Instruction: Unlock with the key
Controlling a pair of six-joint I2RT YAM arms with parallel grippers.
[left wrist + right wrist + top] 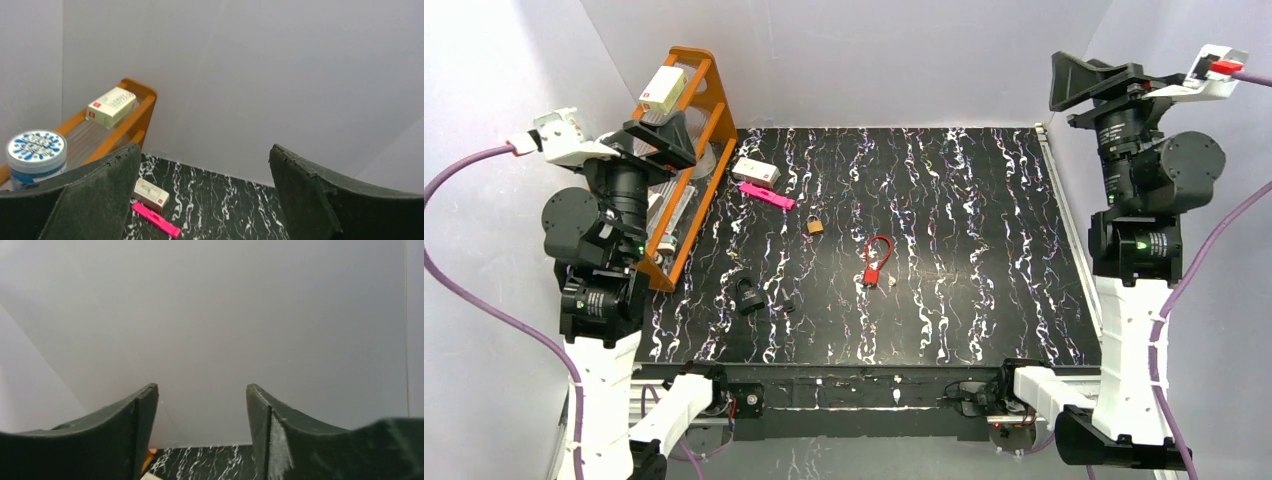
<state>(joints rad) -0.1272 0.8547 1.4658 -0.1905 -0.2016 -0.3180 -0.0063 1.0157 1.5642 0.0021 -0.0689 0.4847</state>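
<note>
A black table (984,250) veined with white is seen beneath both arms. The left tool (204,149) is held high over the table's left edge; its jaws are spread wide and nothing is gripped between them. The right tool (201,386) is held high beyond the table's right edge, pointed at the grey back wall; its jaws are also parted, with nothing between them.

An orange wooden rack (721,105) is found just beside and ahead of the left tool. A pale carton (662,88) is laid on the rack's top, and a jar (36,152) with a blue-and-white lid is seen to the left of the left tool's left finger. A white box (755,172) is laid on the table ahead of the left tool and slightly to its right, and a pink piece (767,196) is set just beside that box, on the side nearer the arms.

Three padlocks are left untouched on the table, well apart from both tools. The red padlock (875,262) is placed about midway between the two tools and far below them. The black padlock (749,294) lies below and to the right of the left tool. The brass padlock (815,226) is set between those two, farther from the arms. A small pale thing (892,283) is seen just beside the red padlock; whether it is the key cannot be told. A small black piece (788,306) is seen near the black padlock.
</note>
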